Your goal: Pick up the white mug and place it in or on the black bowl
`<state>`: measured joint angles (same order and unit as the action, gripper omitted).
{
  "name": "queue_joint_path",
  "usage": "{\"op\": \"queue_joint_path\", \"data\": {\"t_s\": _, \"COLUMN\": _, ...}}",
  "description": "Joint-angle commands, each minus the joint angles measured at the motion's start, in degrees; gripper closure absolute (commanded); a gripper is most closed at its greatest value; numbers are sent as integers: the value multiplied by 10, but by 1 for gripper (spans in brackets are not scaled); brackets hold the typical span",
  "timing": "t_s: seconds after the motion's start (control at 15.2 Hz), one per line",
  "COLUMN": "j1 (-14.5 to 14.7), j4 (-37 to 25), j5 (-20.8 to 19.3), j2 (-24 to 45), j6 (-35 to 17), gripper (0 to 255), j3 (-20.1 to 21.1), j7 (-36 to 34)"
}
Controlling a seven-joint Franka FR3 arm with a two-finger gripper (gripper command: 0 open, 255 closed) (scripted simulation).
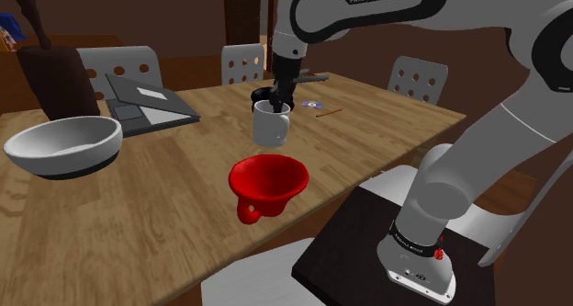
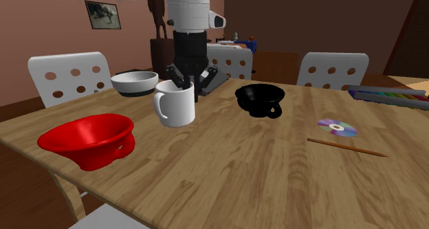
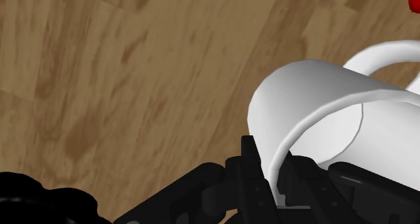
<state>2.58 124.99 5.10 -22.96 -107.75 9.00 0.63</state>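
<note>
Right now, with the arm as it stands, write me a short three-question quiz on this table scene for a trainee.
1. True or false: the gripper is clasped on the rim of the white mug.
2. Multiple choice: which thing lies nearest the disc? A) the pencil B) the red cup C) the grey bowl
3. Fill in: in the second exterior view, the black bowl stands to the mug's ____.

Key: 1 true; 2 A; 3 right.
</note>
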Motion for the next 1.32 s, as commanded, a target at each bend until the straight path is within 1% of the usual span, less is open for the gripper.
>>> {"op": "queue_joint_path", "data": {"t_s": 0.0, "j1": -1, "j4": -16, "j5": -1, "j2": 0, "j6": 16, "gripper": 255, "j3": -2, "j7": 1}}
{"op": "queue_joint_path", "data": {"t_s": 1.25, "j1": -4, "j4": -182, "j5": -7, "j2": 25, "j6": 157, "gripper": 255, "j3": -5, "j7": -6}}
